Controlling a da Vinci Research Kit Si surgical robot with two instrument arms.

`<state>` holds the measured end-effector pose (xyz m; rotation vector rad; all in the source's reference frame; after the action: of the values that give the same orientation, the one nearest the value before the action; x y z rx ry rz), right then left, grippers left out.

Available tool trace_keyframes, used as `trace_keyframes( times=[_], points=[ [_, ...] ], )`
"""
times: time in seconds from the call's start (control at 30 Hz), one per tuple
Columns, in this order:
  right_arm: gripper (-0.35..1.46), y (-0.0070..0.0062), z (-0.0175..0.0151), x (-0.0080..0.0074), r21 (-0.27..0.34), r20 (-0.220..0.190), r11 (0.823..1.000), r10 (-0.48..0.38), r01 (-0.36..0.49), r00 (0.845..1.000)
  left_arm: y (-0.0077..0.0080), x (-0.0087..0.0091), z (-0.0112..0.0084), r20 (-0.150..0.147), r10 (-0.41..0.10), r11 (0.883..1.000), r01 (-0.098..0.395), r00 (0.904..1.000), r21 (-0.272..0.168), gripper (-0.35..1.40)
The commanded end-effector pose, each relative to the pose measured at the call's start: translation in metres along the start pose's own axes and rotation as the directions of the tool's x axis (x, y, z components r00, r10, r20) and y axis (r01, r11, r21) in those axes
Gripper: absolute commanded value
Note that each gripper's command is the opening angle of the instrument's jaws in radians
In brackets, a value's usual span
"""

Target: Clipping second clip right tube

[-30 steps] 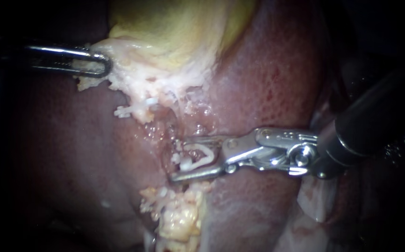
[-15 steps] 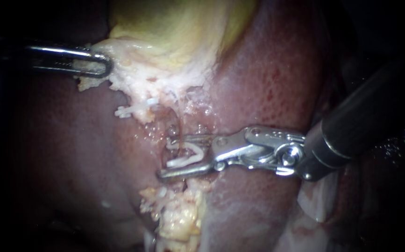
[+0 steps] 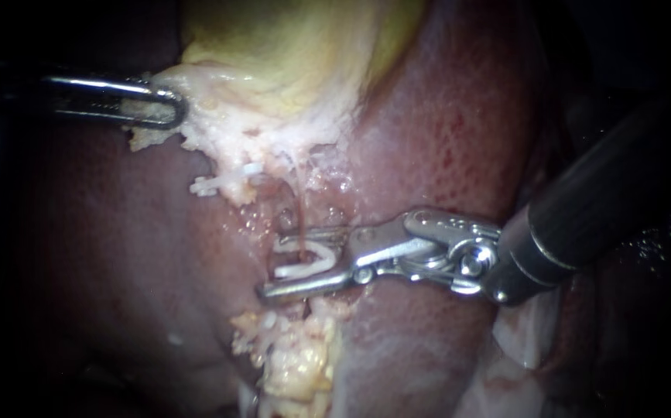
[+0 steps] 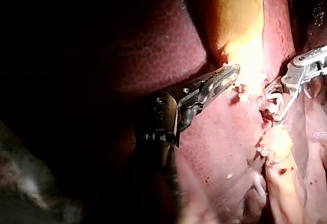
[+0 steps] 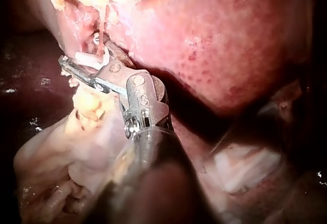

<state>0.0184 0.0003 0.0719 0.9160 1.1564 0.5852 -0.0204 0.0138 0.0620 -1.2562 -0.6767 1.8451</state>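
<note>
My right instrument (image 3: 272,265) comes in from the right and lies level over the liver. Its two jaws stand apart and carry a white clip (image 3: 306,260) between them. A thin reddish tube (image 3: 302,220) runs down from the pale tissue and passes between the jaws, inside the clip. The right wrist view shows the same: jaws (image 5: 76,63), clip (image 5: 89,58) and tube (image 5: 104,29). My left instrument (image 3: 161,108) is shut on the pale edge of the gallbladder (image 3: 289,54) and holds it to the left; its jaws (image 4: 229,74) also show in the left wrist view.
Another white clip (image 3: 205,186) sits on tissue to the left of the tube. Dark red liver (image 3: 443,131) surrounds the site. A lump of yellow fatty tissue (image 3: 296,364) lies just below the right instrument's jaws.
My right instrument has slid leftward with its clip, so the jaws now straddle the thin tube. The clip looks flatter than before. The left instrument has held still.
</note>
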Motion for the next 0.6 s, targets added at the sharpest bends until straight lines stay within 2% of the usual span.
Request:
trace_keyframes(
  times=[0.03,0.3,0.6],
  points=[
    [0.50,0.0001,-0.0002,0.0001,0.002,0.002,1.000,0.016,-0.016,1.000,0.0000,0.0000,0.0000,0.000,0.000,1.000,0.000,1.0000,0.000,-0.35],
    [0.50,0.0004,-0.0009,0.0001,0.020,-0.018,0.990,0.139,-0.139,0.990,0.0000,0.0000,0.0000,0.000,0.000,1.000,0.000,1.0000,0.000,-0.35],
    [0.50,0.0006,-0.0016,0.0010,0.056,-0.053,0.977,0.208,-0.205,0.977,0.0000,-0.0001,0.0000,0.001,0.000,1.000,0.000,1.0000,-0.003,-0.35]
  ],
)
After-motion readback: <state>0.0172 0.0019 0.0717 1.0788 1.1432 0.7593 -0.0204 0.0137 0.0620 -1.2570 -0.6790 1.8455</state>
